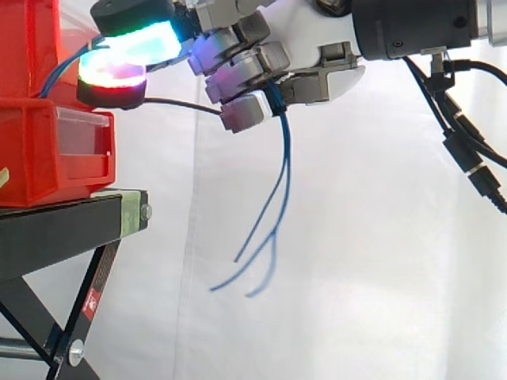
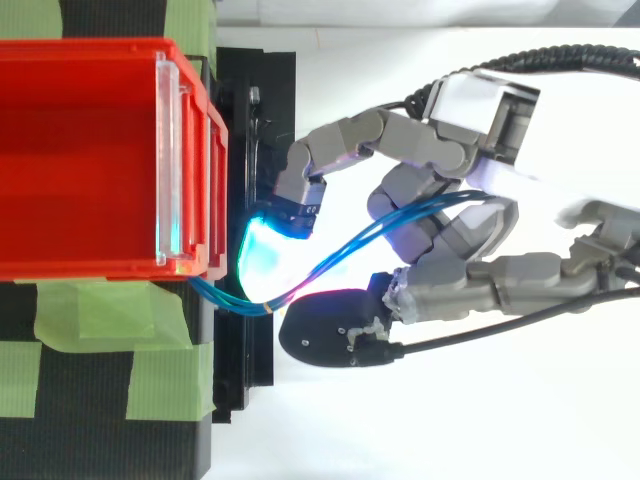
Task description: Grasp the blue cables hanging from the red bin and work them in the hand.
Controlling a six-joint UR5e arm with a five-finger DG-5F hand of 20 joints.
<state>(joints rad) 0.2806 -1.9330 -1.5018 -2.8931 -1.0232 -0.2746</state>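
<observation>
Thin blue cables run from the front corner of the upper red bin across the gap into my hand. The hand's fingers are curled round them, just right of the bin front. In the side view the hand is level with the upper bin. The cables' loose ends drop out from under the curled fingers and hang free below. Two fingertips glow cyan, green and red against the bin's front edge.
A second red bin sits under the upper one on the black stand. Green tape lies on the stand beside the bin. A white curtain hangs behind, with open air below the hand.
</observation>
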